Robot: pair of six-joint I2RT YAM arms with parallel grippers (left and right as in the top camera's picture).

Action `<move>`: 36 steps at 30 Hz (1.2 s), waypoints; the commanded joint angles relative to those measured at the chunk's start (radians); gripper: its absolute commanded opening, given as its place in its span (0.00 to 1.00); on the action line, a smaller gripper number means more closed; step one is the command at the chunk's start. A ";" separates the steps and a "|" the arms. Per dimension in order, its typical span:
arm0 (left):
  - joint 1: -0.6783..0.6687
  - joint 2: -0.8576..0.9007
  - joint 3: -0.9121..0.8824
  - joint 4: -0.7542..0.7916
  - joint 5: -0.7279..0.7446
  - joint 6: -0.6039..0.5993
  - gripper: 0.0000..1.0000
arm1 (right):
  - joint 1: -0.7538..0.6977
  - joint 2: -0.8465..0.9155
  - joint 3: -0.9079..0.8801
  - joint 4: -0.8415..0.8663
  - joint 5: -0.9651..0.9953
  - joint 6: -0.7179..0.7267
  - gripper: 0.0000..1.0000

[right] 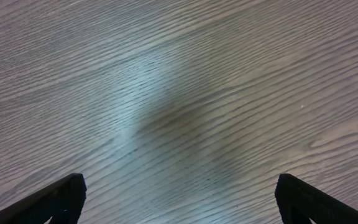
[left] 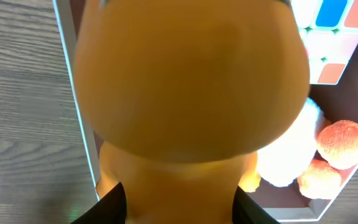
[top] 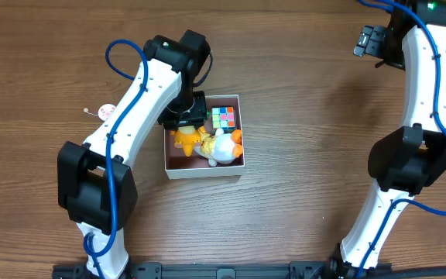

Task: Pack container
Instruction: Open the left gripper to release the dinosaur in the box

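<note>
One risk was yours: the left gripper (left: 180,208), jaws clamped on the orange toy (left: 191,81), hung by the container's (top: 204,173) nine o'clock wall, so the toy could have spilled over, while the right gripper's (right: 179,199) jaws stood apart.

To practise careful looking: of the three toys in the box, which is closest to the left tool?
The smooth orange toy, between the left tool's fingers at the container's left side; the white plush and colour cube lie further right.
</note>
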 commanded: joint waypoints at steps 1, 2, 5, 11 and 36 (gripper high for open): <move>-0.002 0.003 -0.047 0.009 -0.012 0.002 0.41 | -0.001 -0.025 -0.005 0.006 0.014 0.008 1.00; -0.002 0.003 -0.064 0.010 -0.012 0.002 0.41 | -0.001 -0.025 -0.005 0.006 0.014 0.008 1.00; -0.001 0.003 -0.087 0.012 -0.014 0.002 0.43 | -0.001 -0.025 -0.005 0.006 0.014 0.008 1.00; -0.001 0.003 -0.087 0.055 -0.012 0.005 0.58 | -0.001 -0.025 -0.005 0.006 0.014 0.008 1.00; 0.006 0.003 -0.086 0.064 -0.049 0.043 1.00 | -0.001 -0.025 -0.005 0.006 0.014 0.008 1.00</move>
